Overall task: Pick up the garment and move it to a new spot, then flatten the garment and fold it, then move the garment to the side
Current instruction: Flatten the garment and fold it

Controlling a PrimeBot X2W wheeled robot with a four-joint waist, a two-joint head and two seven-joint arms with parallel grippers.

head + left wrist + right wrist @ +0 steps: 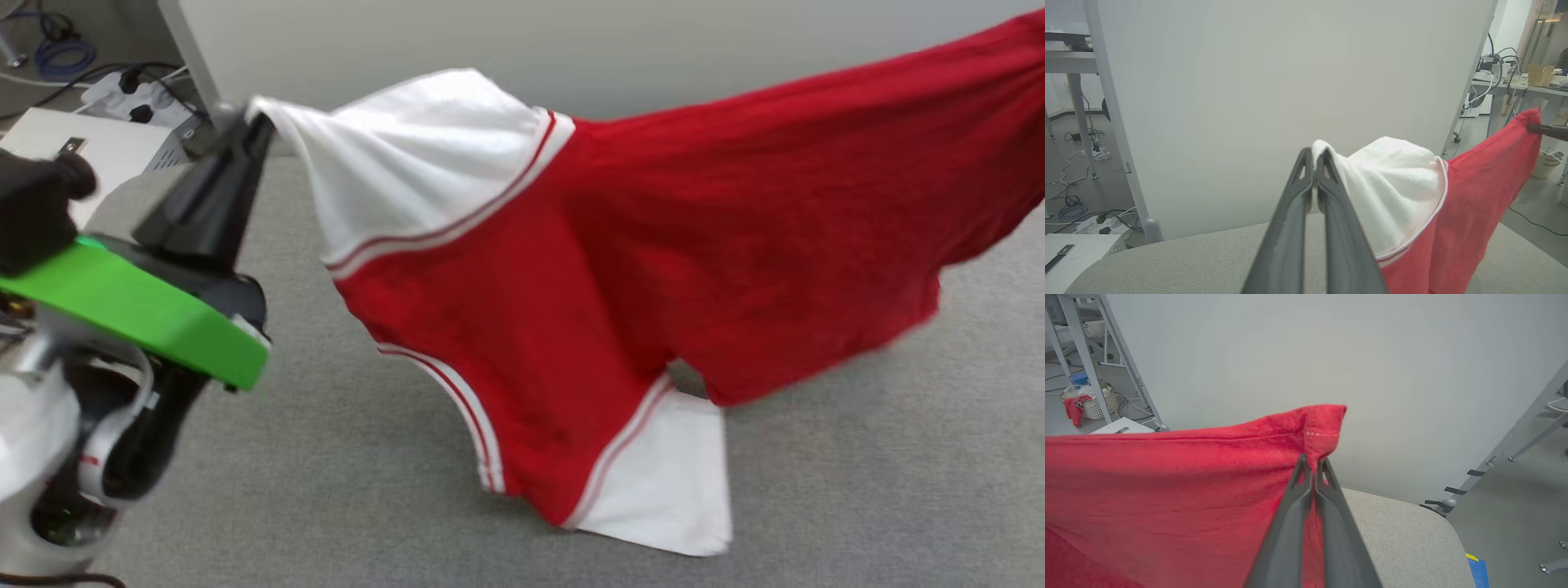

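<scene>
White panel [1290, 81] spans the far side, blank face. Grey padded surface [326, 474] in front of it; its near and left edges are cut off in the head view. The garment [653, 245] hangs stretched in the air above the surface, left to right, between both grippers. Its right end runs off the head view's right edge, and the side facing the head camera is plain red cloth with red-and-white striped trim. Head view is blurred, so the weave and stitching are hard to make out there. Upper white sleeve [408, 163] is pulled up at far left. Lower white sleeve [669, 482] droops to near centre and looks to touch the surface. Green plate [139, 306] on the left arm hides part of the wrist. Left gripper [1314, 157] has its fingers pressed together, pinching the edge of the upper sleeve. Right gripper [1312, 459] is likewise clamped, on the stitched red hem corner at far right. White box [106, 143] sits far left on the floor, half hidden by the arm. Basket [1098, 406] holds a red cloth with dark marks, too small to read. Power strip [135, 98] with plugs lies behind the box.
</scene>
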